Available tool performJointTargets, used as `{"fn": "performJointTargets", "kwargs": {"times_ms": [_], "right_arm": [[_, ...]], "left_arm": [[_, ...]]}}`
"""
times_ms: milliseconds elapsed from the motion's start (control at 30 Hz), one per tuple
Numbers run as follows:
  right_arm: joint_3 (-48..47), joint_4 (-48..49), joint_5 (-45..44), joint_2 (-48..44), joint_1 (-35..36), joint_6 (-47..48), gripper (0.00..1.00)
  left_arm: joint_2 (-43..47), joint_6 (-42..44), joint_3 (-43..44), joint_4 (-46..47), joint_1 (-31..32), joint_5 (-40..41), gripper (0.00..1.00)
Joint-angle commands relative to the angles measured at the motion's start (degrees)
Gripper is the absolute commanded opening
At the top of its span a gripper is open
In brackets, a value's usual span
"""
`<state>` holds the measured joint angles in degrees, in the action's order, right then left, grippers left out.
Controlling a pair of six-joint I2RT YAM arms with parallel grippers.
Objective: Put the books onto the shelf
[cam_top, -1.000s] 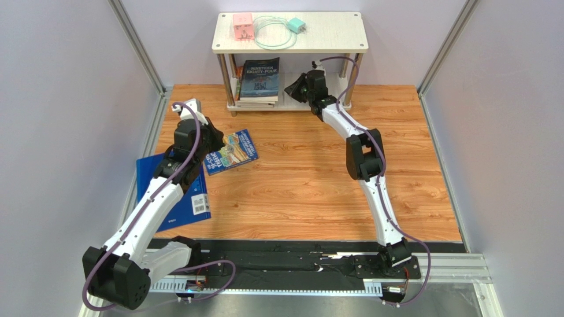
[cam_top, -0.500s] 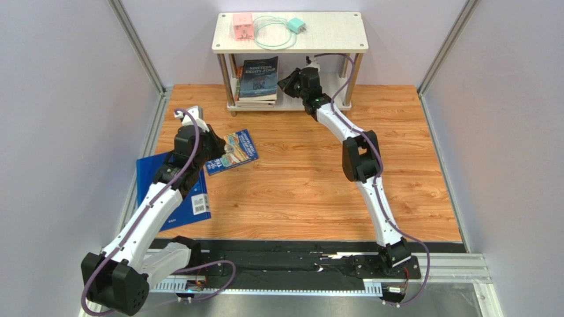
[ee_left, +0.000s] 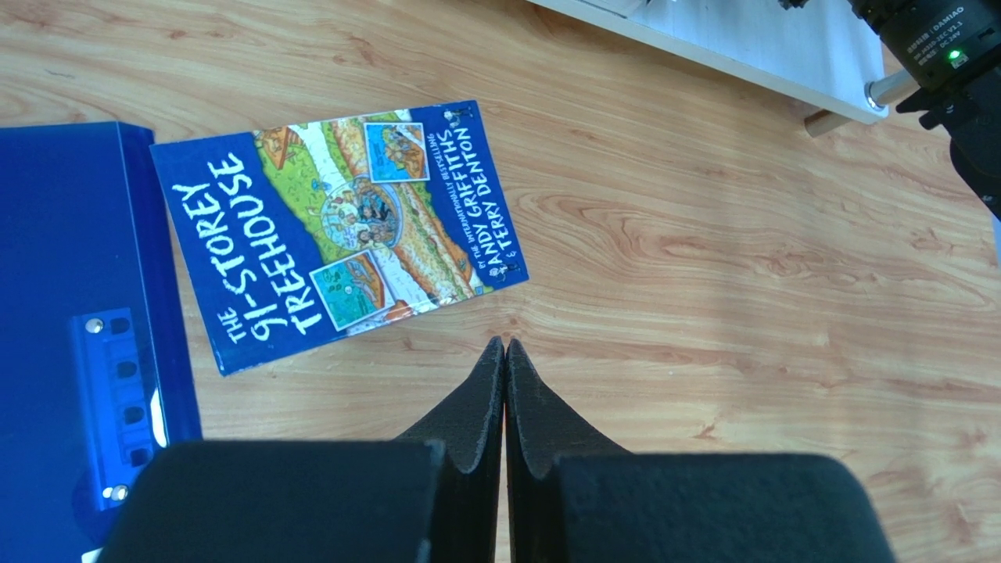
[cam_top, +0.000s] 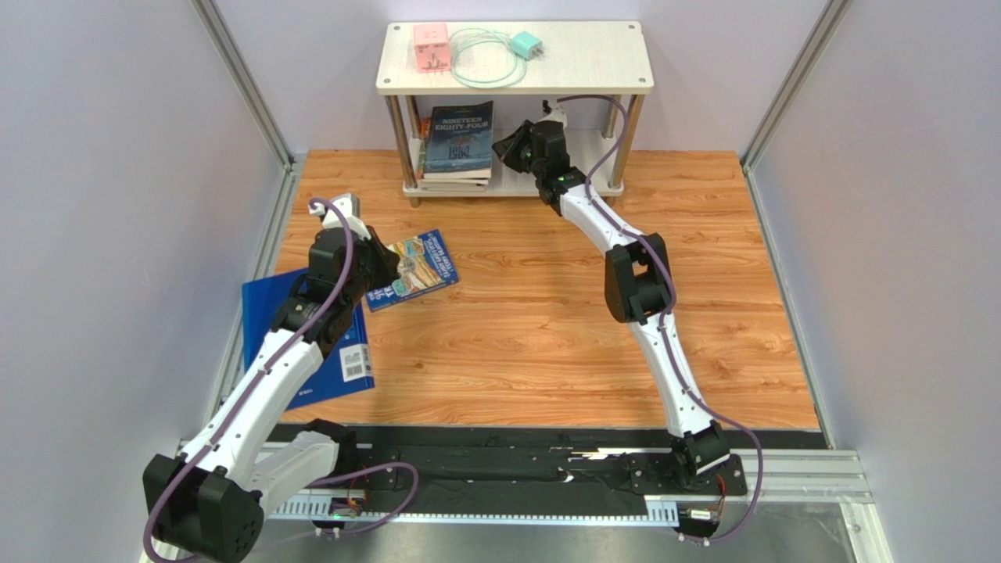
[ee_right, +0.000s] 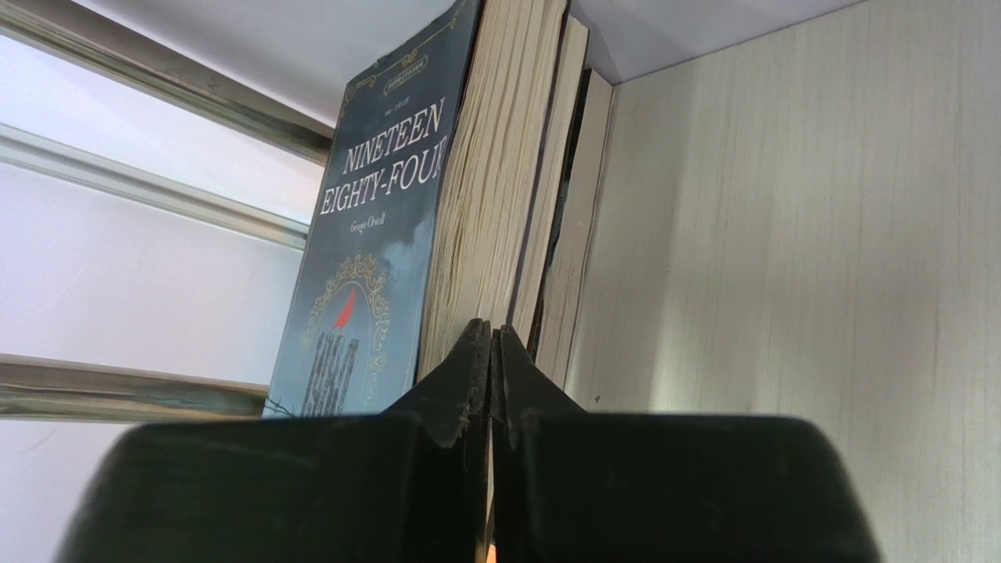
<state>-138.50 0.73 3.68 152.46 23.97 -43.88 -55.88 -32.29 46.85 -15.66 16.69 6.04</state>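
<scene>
Wood table bears treehouse book; shelf perhaps three.

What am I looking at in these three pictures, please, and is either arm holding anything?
These are two robot arms mounted on a metal frame at the near edge of a wooden table, each ending in a two-finger gripper. The wide picture comes from a fixed camera above and behind them. The other two come from cameras on the wrists, looking along the fingers. At the far edge stands a small two-tier shelf, with a pink box, a coiled cable and a teal plug on top, and a stack of books topped by Nineteen Eighty-Four below. The right gripper is shut, empty, its tips at that stack's page edges. The left gripper is also shut and empty, hovering beside The 91-Storey Treehouse, which lies on the table next to a blue folder.
</scene>
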Motion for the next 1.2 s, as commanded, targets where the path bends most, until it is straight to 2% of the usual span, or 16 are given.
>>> {"fn": "performJointTargets", "kwargs": {"times_ms": [0, 800, 867, 967, 1000, 1067, 1167], "right_arm": [[-3.1, 2.9, -0.2, 0.6, 0.9, 0.6, 0.01], [-3.2, 2.4, 1.9, 1.3, 1.8, 0.2, 0.01], [-0.7, 3.7, 1.1, -0.6, 1.6, -0.2, 0.01], [9.4, 9.0, -1.2, -6.8, 1.0, -0.9, 0.02], [15.5, 10.4, -3.1, -8.6, 0.9, -0.9, 0.02], [20.1, 13.1, -5.9, -13.7, 0.6, -0.1, 0.02], [27.0, 13.9, -5.3, -19.6, -0.1, 0.2, 0.03]], "left_arm": [[1.3, -0.7, -0.7, -0.2, -0.2, -0.3, 0.0], [2.2, -0.5, -2.8, -0.1, -0.2, 1.4, 0.0], [2.2, -0.4, -2.9, -0.2, -0.2, 1.7, 0.0], [2.3, 0.0, -2.9, -0.8, -0.2, 2.0, 0.0], [2.4, 0.2, -3.0, -0.9, -0.2, 2.2, 0.0], [2.4, 0.5, -3.2, -1.0, -0.2, 2.7, 0.0], [2.6, 0.7, -3.6, -1.1, -0.2, 3.0, 0.0]]}}
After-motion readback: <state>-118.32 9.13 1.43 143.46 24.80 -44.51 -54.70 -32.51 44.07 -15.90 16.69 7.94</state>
